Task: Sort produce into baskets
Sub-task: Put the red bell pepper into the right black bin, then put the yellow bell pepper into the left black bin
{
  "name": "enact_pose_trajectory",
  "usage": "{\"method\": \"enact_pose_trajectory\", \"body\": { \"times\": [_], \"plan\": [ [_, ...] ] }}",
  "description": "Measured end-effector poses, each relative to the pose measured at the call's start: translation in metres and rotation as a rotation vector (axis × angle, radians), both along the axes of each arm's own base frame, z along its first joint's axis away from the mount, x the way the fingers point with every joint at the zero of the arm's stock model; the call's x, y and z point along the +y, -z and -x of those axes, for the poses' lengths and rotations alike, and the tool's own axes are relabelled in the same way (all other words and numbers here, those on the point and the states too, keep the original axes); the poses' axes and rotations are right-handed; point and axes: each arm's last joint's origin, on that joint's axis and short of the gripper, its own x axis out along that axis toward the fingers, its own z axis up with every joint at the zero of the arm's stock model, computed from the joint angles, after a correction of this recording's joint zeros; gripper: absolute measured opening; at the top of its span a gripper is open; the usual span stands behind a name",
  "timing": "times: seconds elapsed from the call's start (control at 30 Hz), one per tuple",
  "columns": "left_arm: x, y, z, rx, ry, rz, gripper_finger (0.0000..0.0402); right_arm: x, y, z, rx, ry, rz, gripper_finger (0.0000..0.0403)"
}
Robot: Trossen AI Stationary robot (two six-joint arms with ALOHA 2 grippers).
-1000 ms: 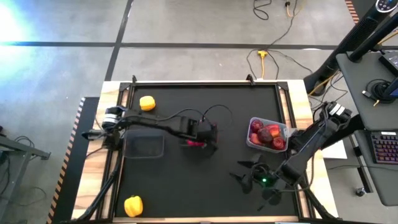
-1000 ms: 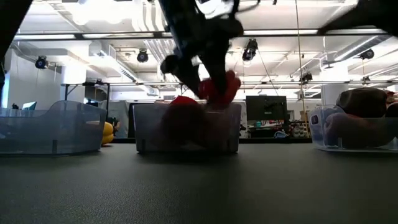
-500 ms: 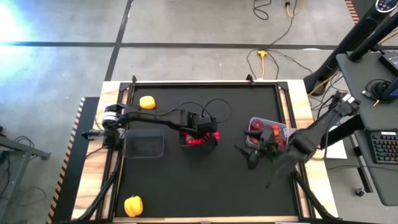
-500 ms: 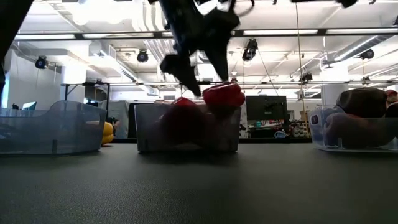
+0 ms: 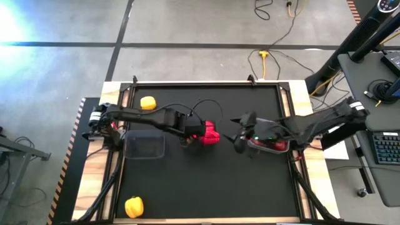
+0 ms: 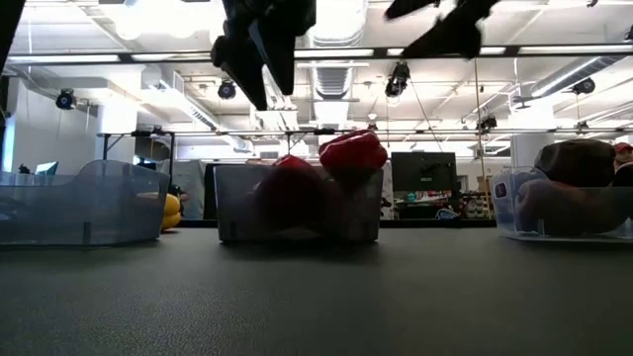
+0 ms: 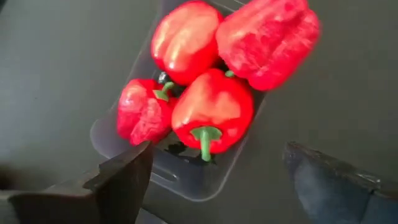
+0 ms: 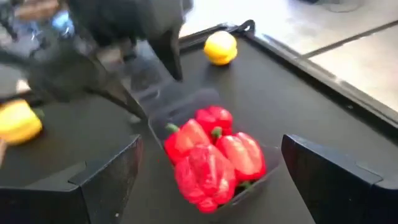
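Several red peppers lie in the middle basket. One more red pepper rests on top of them at the rim, standing above the basket wall in the low view. My left gripper hangs open just left of and above this basket, with nothing between its fingers. My right gripper is open in the air between the middle basket and the basket of dark apples, partly hidden under the right arm. An empty basket stands at the left. Two yellow peppers lie on the mat.
The black mat has bare room along its near half and its far middle. Raised frame rails border the mat. Both arms reach over the middle of the table, their grippers a short way apart on either side of the middle basket.
My left gripper has opened and let go of a red pepper, which now rests on the others in the middle basket. The gripper has then risen and drawn back a little toward the left edge. My right gripper has risen and swung from the near right toward the far edge and the middle basket.
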Motion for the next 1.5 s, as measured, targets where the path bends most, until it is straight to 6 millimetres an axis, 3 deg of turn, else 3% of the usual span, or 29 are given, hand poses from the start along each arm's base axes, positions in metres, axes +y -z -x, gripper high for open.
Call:
{"method": "enact_pose_trajectory", "body": {
  "times": [0.27, 0.43, 0.53, 0.77, 0.9, 1.1, 1.23, 1.37, 1.5],
  "plan": [
    [-0.024, -0.001, 0.014, 0.058, -0.047, -0.007, 0.0311, -0.029, 0.065, -0.049, 0.262, 0.044, 0.120, 0.0345],
    [-0.048, -0.001, 0.026, 0.094, -0.091, -0.072, 0.0296, -0.041, 0.092, -0.067, 0.326, -0.022, 0.033, 0.0324],
    [-0.061, 0.001, 0.031, 0.083, -0.103, -0.097, 0.0289, -0.042, 0.110, -0.067, 0.408, -0.011, 0.010, 0.0313],
    [-0.074, 0.000, 0.034, 0.058, -0.101, -0.120, 0.0286, -0.041, 0.094, -0.064, 0.338, 0.022, -0.003, 0.0295],
    [-0.074, 0.000, 0.033, 0.059, -0.072, -0.126, 0.0286, -0.035, 0.071, -0.053, 0.255, 0.023, -0.036, 0.0290],
    [-0.074, 0.000, 0.023, 0.010, 0.035, -0.118, 0.0286, -0.005, 0.042, -0.032, 0.170, -0.081, -0.052, 0.0285],
    [-0.066, 0.002, 0.019, 0.028, 0.079, -0.127, 0.0284, 0.030, 0.042, -0.020, 0.153, -0.181, -0.093, 0.0285],
    [-0.041, -0.010, 0.022, 0.045, 0.115, -0.179, 0.0273, 0.068, 0.057, -0.007, 0.169, -0.212, -0.197, 0.0281],
    [0.005, -0.021, 0.035, 0.156, 0.135, -0.222, 0.0257, 0.110, 0.075, 0.005, 0.184, -0.213, -0.270, 0.0280]
  ]
}}
